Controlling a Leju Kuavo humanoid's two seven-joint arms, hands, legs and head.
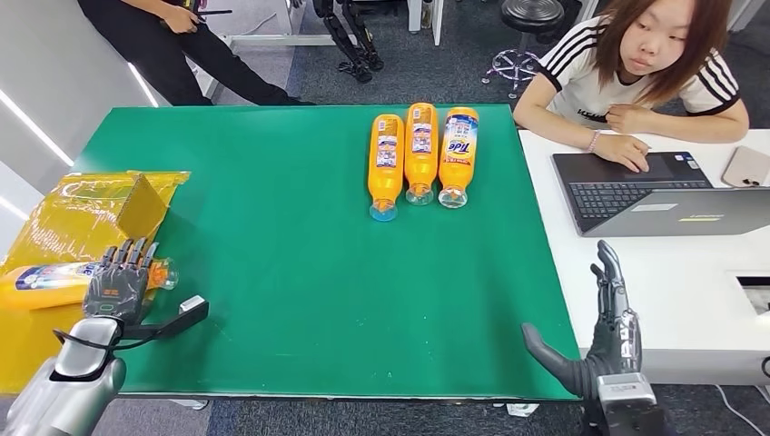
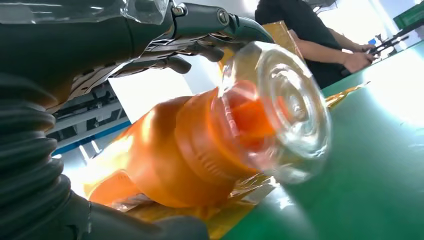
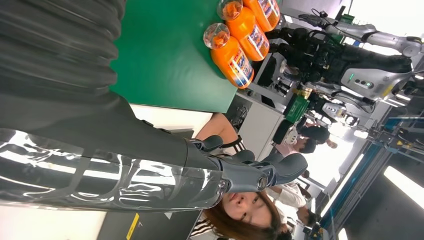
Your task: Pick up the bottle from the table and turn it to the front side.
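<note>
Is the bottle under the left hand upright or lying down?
Lying down. The bottle rests sideways on the yellow bag, with the left hand over its neck.

The bottle (image 1: 50,283) is orange plastic with a blue, white and red label and a clear ribbed cap (image 2: 280,107). It lies on its side at the left edge of the green worktop (image 1: 272,272), resting on crinkled yellow plastic wrap (image 1: 73,218), its cap end pointing toward the worktop's middle. The left hand (image 1: 118,282) lies over its neck end, fingers draped across the top.
</note>
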